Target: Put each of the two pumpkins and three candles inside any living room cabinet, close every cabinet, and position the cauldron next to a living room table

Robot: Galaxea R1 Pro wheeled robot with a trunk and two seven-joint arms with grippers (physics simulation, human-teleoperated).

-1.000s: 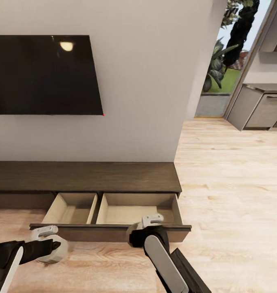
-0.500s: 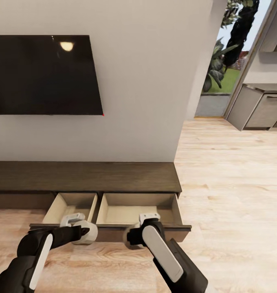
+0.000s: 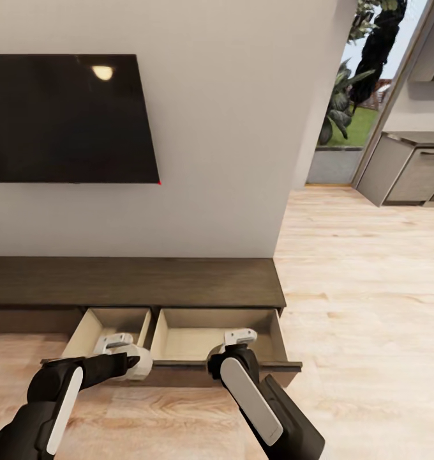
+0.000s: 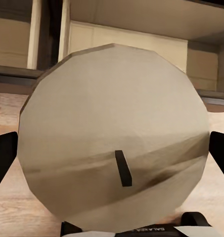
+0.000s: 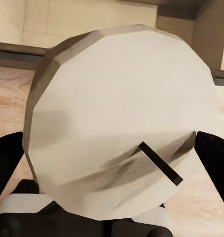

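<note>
The cabinet (image 3: 134, 281) runs low along the wall, dark brown, with one wide drawer (image 3: 191, 335) pulled out and its two pale beige compartments bare where they show. My left gripper (image 3: 131, 359) is shut on an off-white candle (image 4: 112, 133) with a short dark wick and hangs at the drawer's front panel, before the left compartment. My right gripper (image 3: 235, 345) is shut on a second off-white candle (image 5: 116, 118) and sits over the front edge of the right compartment. In both wrist views black fingers (image 4: 2, 160) flank the candle.
A dark TV (image 3: 70, 118) hangs on the white wall above the cabinet. To the right, light wood floor (image 3: 364, 287) leads to a doorway with grey kitchen cupboards (image 3: 408, 169) and plants outside.
My left arm has swung right and forward, carrying its candle from the floor side up to the drawer front. The right gripper has edged forward over the drawer's front. The view shifted slightly.
</note>
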